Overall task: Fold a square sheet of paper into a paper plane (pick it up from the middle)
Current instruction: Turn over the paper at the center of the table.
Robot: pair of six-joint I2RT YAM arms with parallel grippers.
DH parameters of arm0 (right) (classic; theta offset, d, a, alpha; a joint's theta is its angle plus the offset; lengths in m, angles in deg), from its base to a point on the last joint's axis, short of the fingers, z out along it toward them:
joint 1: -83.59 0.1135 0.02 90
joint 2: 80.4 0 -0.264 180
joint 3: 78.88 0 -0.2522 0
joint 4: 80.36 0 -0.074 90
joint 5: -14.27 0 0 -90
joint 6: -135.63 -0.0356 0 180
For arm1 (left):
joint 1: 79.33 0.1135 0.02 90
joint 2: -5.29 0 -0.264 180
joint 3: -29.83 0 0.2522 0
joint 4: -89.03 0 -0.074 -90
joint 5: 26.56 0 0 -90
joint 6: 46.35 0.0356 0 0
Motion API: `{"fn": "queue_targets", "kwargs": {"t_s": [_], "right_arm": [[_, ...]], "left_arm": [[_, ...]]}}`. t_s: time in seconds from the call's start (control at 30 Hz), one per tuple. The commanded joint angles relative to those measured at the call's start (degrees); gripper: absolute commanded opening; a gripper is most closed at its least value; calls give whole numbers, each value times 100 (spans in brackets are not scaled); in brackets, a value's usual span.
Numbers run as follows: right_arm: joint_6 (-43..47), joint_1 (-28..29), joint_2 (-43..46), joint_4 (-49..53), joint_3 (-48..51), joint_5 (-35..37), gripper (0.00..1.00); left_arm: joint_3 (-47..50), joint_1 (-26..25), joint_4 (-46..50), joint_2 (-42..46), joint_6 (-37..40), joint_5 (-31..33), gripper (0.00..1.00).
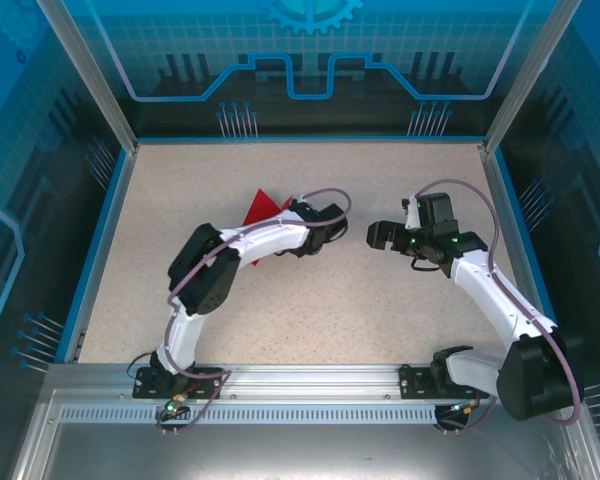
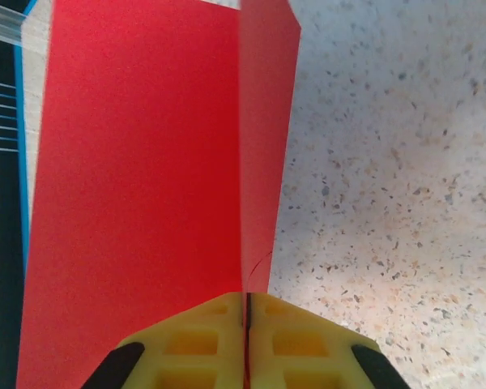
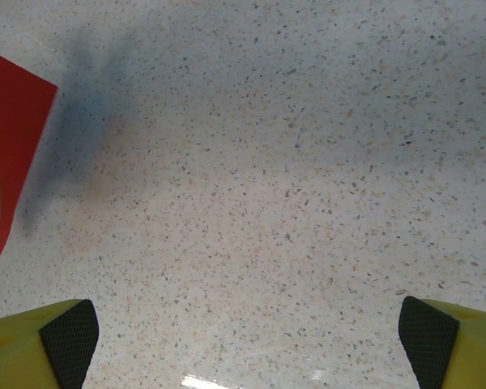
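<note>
Top external view: left arm point(image 1: 195, 275) and right arm point(image 1: 495, 290) bend inward, wrists facing. Left gripper point(image 2: 247, 301) pinches the folded square sheet of paper point(image 2: 146, 178); right gripper point(image 3: 247, 340) gapes wide, empty.

Speckled beige table point(image 1: 330, 310) inside blue-patterned walls point(image 1: 400, 50).

There is one sheet of red paper point(image 2: 146, 203); one crease runs down it. There are two robot arms, one left arm point(image 1: 215, 270) and one right arm point(image 1: 495, 295); each arm has one gripper, so that makes two, the left gripper point(image 2: 247, 304) and the right gripper point(image 3: 249, 336); each gripper has two yellow fingers point(image 3: 16, 352), four in all. There is one speckled table point(image 1: 310, 310); there are two purple cables point(image 1: 460, 185).
</note>
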Motion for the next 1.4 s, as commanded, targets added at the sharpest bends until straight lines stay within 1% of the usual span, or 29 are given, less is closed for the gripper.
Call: {"fn": "queue_targets", "kwargs": {"t_s": [0.0,0.2,0.33,0.4,0.43,0.47,0.53,0.57,0.63,0.8,0.87,0.93,1.0,1.07,1.13,1.2,1.27,1.37], "right_arm": [[-78,-147,115,146,52,62,99],[-140,-246,28,157,63,31,99],[-184,-300,-52,157,58,-15,99],[-210,-319,-93,158,43,-55,99],[-234,-321,-105,157,41,-77,99],[-266,-323,-121,158,41,-90,99],[-310,-327,-131,144,62,-119,99],[-335,-332,-137,140,65,-129,99],[-367,-335,-152,140,48,-137,99],[-364,-332,-276,122,-52,-276,99],[-361,-329,-387,105,-109,-389,98],[-343,-250,-514,87,-151,-505,97],[-318,-66,-676,79,-383,-552,95],[-337,260,-916,74,-588,-503,94],[-374,687,-1210,43,-827,-399,92],[-444,1145,-1577,-5,-1104,-278,89],[-544,1616,-2081,-82,-1478,-216,86],[-671,2167,-2876,-182,-2079,-209,80]], "left_arm": [[-332,-218,303,-351,-227,598,7],[-428,-500,177,-802,-471,348,8],[-417,-612,13,-841,-491,-3,14],[-412,-636,-64,-810,-506,-138,21],[-426,-644,-66,-776,-572,-149,29],[-448,-644,-62,-728,-633,-193,34],[-470,-653,-109,-576,-671,-368,42],[-484,-653,-153,-442,-675,-539,47],[-485,-653,-262,-101,-709,-946,53],[-210,-605,-958,1009,-745,-2299,72],[49,-471,-1305,1465,-827,-2823,79],[338,-234,-1570,1848,-996,-3301,83],[728,95,-1826,2186,-1221,-3736,87],[1175,509,-2083,2488,-1457,-4163,90],[1517,900,-2185,2711,-1662,-4325,95],[1819,1238,-2190,2878,-1827,-4359,99],[2159,1589,-2201,3065,-2018,-4380,99],[2675,2087,-2316,3361,-2255,-4474,99]]}}
